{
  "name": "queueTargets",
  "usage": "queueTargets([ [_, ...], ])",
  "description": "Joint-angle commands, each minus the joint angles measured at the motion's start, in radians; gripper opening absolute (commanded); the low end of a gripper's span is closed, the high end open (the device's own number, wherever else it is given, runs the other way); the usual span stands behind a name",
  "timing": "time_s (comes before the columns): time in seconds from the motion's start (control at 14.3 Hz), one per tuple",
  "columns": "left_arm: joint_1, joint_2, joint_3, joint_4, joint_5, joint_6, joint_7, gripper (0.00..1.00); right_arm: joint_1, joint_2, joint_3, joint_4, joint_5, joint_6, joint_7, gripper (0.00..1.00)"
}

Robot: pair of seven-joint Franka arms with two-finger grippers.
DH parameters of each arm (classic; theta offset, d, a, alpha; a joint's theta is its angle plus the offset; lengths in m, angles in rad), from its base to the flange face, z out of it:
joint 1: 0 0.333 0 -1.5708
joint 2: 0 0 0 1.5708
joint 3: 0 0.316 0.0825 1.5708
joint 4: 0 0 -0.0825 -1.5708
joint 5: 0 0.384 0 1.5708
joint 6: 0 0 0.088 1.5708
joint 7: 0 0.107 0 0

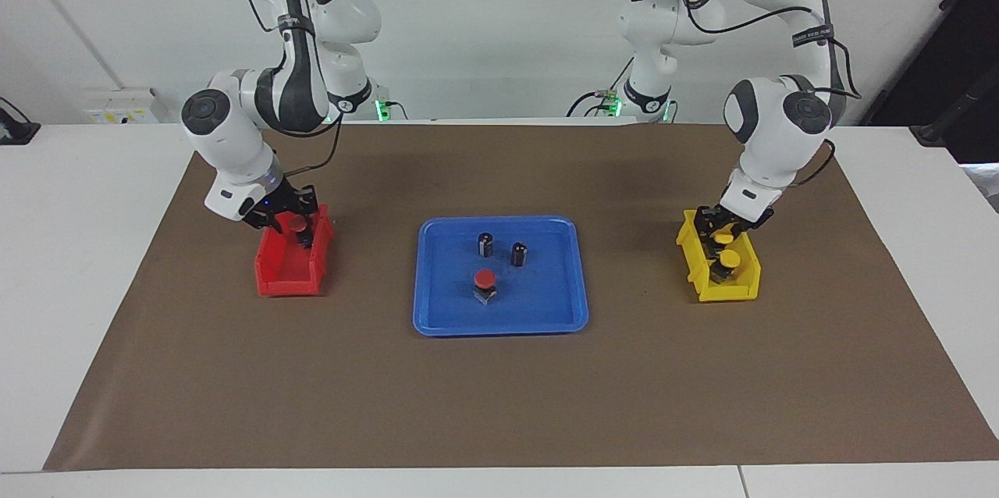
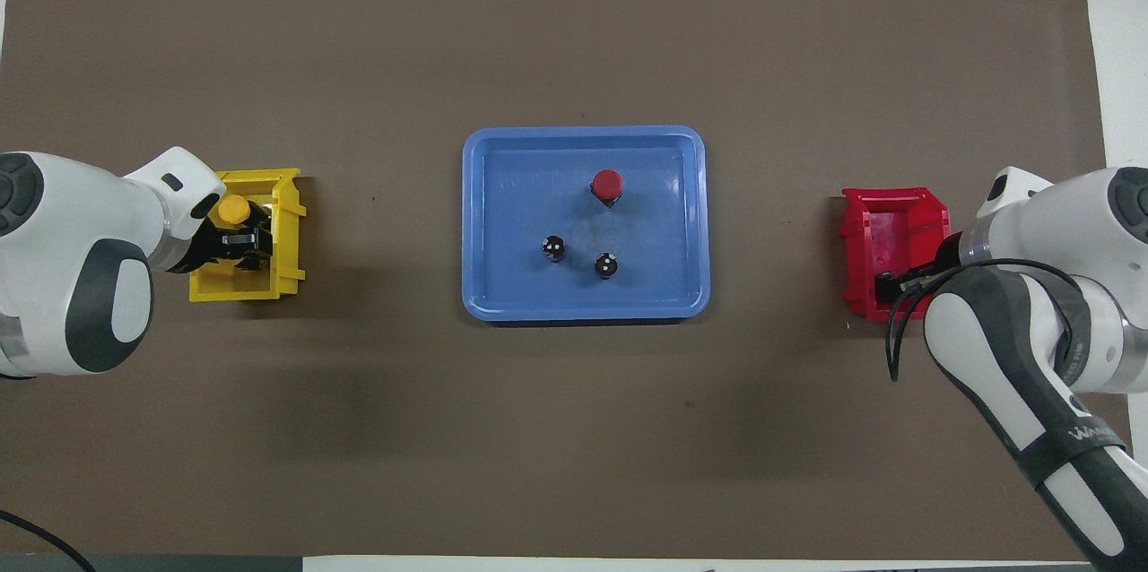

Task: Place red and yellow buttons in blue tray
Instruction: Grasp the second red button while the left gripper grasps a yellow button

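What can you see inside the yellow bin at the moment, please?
Inside the yellow bin two yellow-capped buttons show: one free, one beneath the left tool. The bin's floor under them is covered.

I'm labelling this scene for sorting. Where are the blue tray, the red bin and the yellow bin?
blue tray (image 1: pixel 437 311): facing view, bare floor near a corner.
red bin (image 1: pixel 285 273): facing view, inner floor.
yellow bin (image 2: pixel 285 227): overhead view, side wall toward the tray.
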Motion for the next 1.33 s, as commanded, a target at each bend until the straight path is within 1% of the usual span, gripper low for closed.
queueTargets([
  [0.0, -0.017, -0.004, 0.010, -0.012, 0.008, 0.018, -0.011, 0.40, -0.002, -0.033, 0.005, -0.035, 0.005, 0.023, -0.003, 0.52],
  [0.07, -0.014, -0.004, 0.010, -0.011, 0.010, 0.017, -0.006, 0.28, -0.002, -0.033, 0.005, -0.035, 0.004, 0.023, -0.003, 0.50],
  [0.14, -0.008, -0.002, 0.010, 0.000, 0.010, 0.000, -0.003, 0.19, -0.002, -0.033, 0.005, -0.035, 0.004, 0.023, -0.003, 0.46],
  [0.21, -0.004, -0.001, 0.010, 0.038, 0.010, -0.049, 0.003, 0.13, 0.001, -0.033, 0.005, -0.035, 0.004, 0.023, -0.001, 0.40],
  [0.28, -0.001, -0.001, 0.010, 0.082, 0.010, -0.113, 0.015, 0.10, 0.007, -0.033, 0.005, -0.035, 0.004, 0.022, 0.000, 0.34],
  [0.42, 0.008, -0.004, 0.010, 0.193, 0.007, -0.265, 0.015, 0.07, 0.012, -0.032, 0.005, -0.029, 0.004, 0.019, 0.005, 0.20],
  [0.49, 0.008, -0.010, 0.010, 0.242, 0.004, -0.338, 0.014, 0.06, 0.012, -0.028, 0.005, -0.020, 0.004, 0.009, 0.006, 0.17],
  [0.63, -0.001, -0.018, 0.009, 0.354, -0.018, -0.487, -0.005, 0.05, 0.013, -0.022, 0.005, 0.007, 0.004, -0.007, 0.006, 0.17],
  [0.7, -0.018, -0.010, 0.009, 0.400, -0.060, -0.518, -0.079, 0.04, 0.018, -0.013, 0.005, 0.030, 0.004, -0.033, 0.008, 0.17],
  [0.77, -0.068, -0.004, 0.006, 0.408, -0.084, -0.487, -0.182, 0.02, 0.027, -0.004, 0.005, 0.067, 0.004, -0.069, 0.011, 0.17],
  [0.84, -0.127, -0.001, 0.004, 0.397, -0.088, -0.400, -0.257, 0.02, 0.029, 0.010, 0.005, 0.104, 0.004, -0.102, 0.011, 0.17],
  [0.91, -0.171, 0.008, 0.002, 0.391, -0.105, -0.361, -0.284, 0.02, 0.027, 0.017, 0.005, 0.130, 0.002, -0.128, 0.011, 0.17],
  [0.98, -0.229, 0.042, 0.005, 0.399, -0.169, -0.341, -0.305, 0.02, 0.029, 0.028, 0.005, 0.158, -0.001, -0.156, 0.011, 0.17],
  [1.05, -0.266, 0.062, 0.006, 0.400, -0.202, -0.298, -0.318, 0.02, 0.027, 0.034, 0.005, 0.185, -0.004, -0.182, 0.009, 0.17],
  [1.19, -0.358, 0.128, 0.004, 0.403, -0.214, -0.191, -0.373, 0.02, 0.027, 0.060, 0.005, 0.265, -0.007, -0.256, 0.009, 0.17],
  [1.26, -0.401, 0.166, 0.004, 0.420, -0.217, -0.140, -0.412, 0.02, 0.029, 0.079, 0.005, 0.317, -0.007, -0.294, 0.011, 0.17],
])
